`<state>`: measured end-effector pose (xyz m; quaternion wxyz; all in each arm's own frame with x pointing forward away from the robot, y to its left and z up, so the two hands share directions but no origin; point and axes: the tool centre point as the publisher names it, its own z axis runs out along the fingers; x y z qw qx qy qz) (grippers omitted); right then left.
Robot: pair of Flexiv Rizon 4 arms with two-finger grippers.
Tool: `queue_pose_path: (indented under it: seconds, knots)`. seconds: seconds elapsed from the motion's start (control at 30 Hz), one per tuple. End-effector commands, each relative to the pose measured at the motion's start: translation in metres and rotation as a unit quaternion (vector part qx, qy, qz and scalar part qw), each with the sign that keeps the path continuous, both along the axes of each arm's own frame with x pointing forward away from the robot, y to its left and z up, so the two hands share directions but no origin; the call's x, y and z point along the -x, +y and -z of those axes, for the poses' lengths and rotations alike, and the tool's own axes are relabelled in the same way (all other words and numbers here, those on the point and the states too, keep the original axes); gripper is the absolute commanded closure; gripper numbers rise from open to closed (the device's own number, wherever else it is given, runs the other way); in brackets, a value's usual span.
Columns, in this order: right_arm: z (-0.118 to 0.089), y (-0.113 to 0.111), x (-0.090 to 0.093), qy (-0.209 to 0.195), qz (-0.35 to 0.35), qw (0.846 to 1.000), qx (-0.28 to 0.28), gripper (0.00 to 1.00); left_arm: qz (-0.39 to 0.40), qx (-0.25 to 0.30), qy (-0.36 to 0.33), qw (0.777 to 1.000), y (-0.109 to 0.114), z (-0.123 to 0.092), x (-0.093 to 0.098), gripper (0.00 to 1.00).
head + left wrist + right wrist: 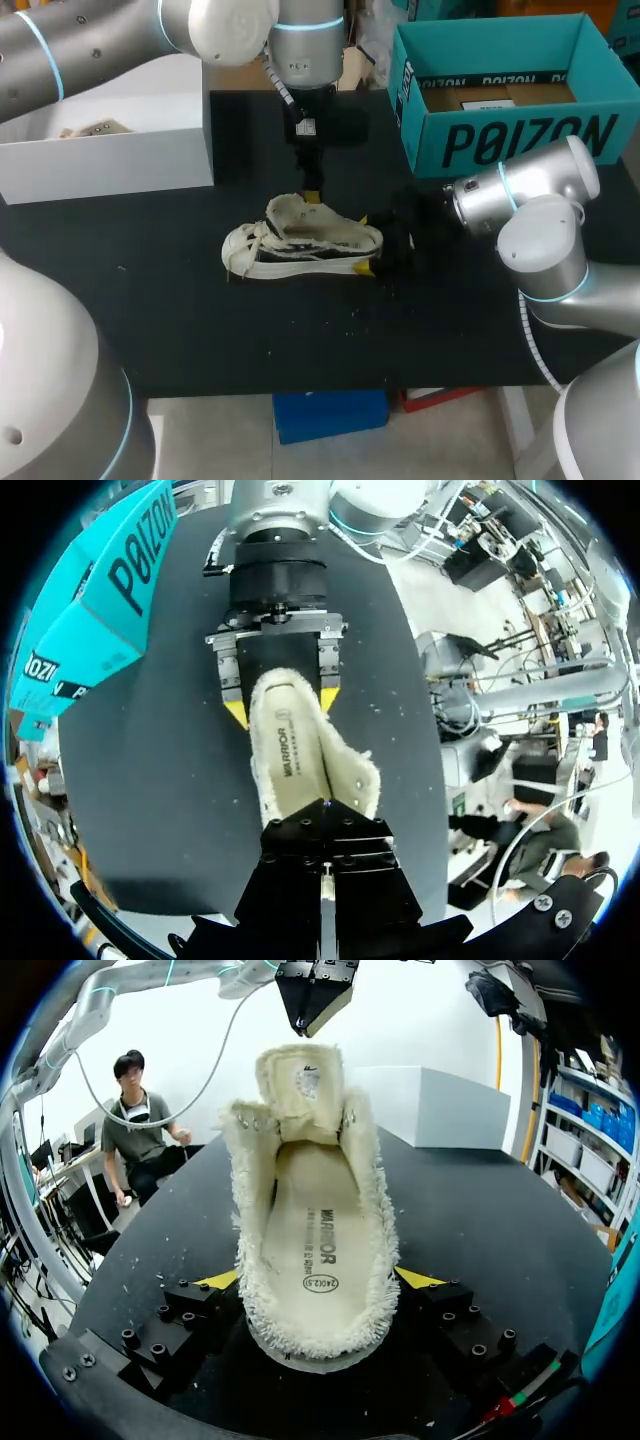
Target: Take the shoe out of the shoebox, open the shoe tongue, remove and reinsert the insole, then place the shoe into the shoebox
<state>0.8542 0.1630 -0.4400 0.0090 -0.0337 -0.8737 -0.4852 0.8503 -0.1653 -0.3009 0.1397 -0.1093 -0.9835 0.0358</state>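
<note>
A cream fleece-lined shoe (300, 245) stands on the black table (200, 330), toe to the left. My right gripper (368, 244) holds its heel, one yellow tip pressed on each side of it (318, 1280). The insole (318, 1250) lies inside the shoe. The tongue (300, 1080) stands raised at the front of the shoe's opening. My left gripper (313, 192) hangs shut right above the tongue's top edge (312, 1020); I cannot tell if it touches. From the left wrist, its shut fingers (322, 875) hide the tongue, and the right gripper (282, 705) shows at the heel.
The open teal shoebox (520, 135) sits at the back right, close behind my right arm. A white box (110, 150) stands at the back left. Small crumbs lie on the table in front of the shoe.
</note>
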Motion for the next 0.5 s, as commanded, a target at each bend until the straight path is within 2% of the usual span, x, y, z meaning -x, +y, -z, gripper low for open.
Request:
queue_pose_path:
  seconds: [0.03, 0.27, 0.5]
  knots:
    - [0.003, 0.0, -0.001, 0.0, 0.001, 1.0, 0.001, 1.0, 0.051, 0.041, -0.015, 0.998, -0.003, 0.013, -0.001, 1.0]
    - [0.003, 0.0, -0.001, 0.0, 0.001, 1.0, 0.001, 1.0, -0.004, 0.043, -0.009, 0.999, -0.001, 0.032, 0.002, 1.0]
    - [0.003, 0.0, -0.001, 0.0, 0.001, 1.0, 0.001, 1.0, -0.027, 0.037, -0.005, 0.999, -0.001, 0.048, 0.005, 1.0]
